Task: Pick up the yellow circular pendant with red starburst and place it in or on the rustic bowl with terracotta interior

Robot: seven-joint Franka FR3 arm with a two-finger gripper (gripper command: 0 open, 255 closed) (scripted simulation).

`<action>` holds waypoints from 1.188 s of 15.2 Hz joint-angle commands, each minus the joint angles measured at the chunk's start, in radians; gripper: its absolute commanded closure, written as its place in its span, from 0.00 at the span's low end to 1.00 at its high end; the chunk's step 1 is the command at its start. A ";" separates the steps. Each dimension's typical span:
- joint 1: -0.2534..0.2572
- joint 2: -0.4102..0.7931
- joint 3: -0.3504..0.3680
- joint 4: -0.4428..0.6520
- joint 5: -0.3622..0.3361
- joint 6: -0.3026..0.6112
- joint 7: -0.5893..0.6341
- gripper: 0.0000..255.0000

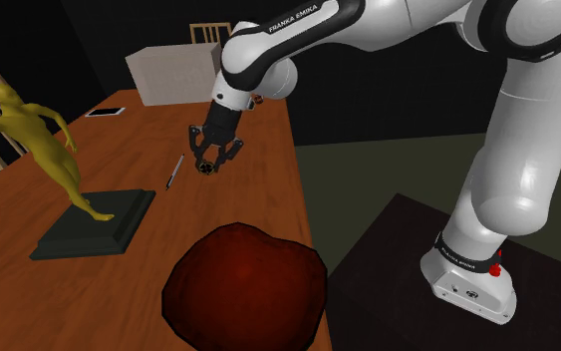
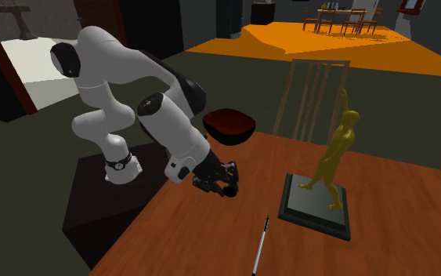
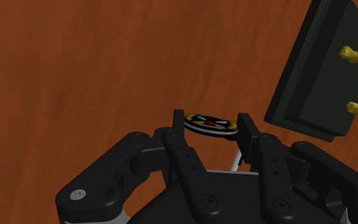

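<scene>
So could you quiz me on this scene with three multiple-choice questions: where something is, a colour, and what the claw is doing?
1. Where does the dark red bowl sit?
A) on the floor
B) at the end of the table near the robot's stand
C) on a shelf

2. What colour is the statue?
A) yellow
B) blue
C) white

3. What is the claw doing?
A) gaping, empty
B) lying flat on the wood
C) clasping the pendant

Answers:
1 B, the shoulder view shows it on the wood beside the stand.
2 A, the figure is plainly yellow.
3 C, the wrist view shows both fingers closed against the pendant's rim.
</scene>
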 commanded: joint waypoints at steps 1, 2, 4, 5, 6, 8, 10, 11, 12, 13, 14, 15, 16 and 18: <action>-0.001 -0.007 -0.002 0.017 -0.009 -0.023 0.014 1.00; -0.001 -0.011 -0.003 0.025 -0.012 -0.034 0.020 1.00; -0.002 -0.019 -0.004 0.042 -0.020 -0.056 0.032 1.00; -0.002 -0.022 -0.005 0.051 -0.023 -0.067 0.039 1.00; -0.003 -0.025 -0.006 0.060 -0.027 -0.079 0.045 1.00; -0.004 -0.031 -0.007 0.079 -0.034 -0.101 0.057 1.00; -0.005 -0.036 -0.008 0.098 -0.040 -0.124 0.069 1.00; -0.005 -0.038 -0.009 0.108 -0.044 -0.135 0.075 1.00; -0.006 -0.040 -0.010 0.119 -0.047 -0.147 0.081 1.00; -0.006 -0.042 -0.010 0.130 -0.050 -0.158 0.087 1.00; -0.006 -0.044 -0.011 0.141 -0.053 -0.170 0.092 1.00; -0.007 -0.045 -0.011 0.152 -0.056 -0.182 0.098 1.00; -0.007 -0.046 -0.012 0.163 -0.059 -0.193 0.104 1.00; -0.008 -0.048 -0.013 0.187 -0.066 -0.217 0.116 1.00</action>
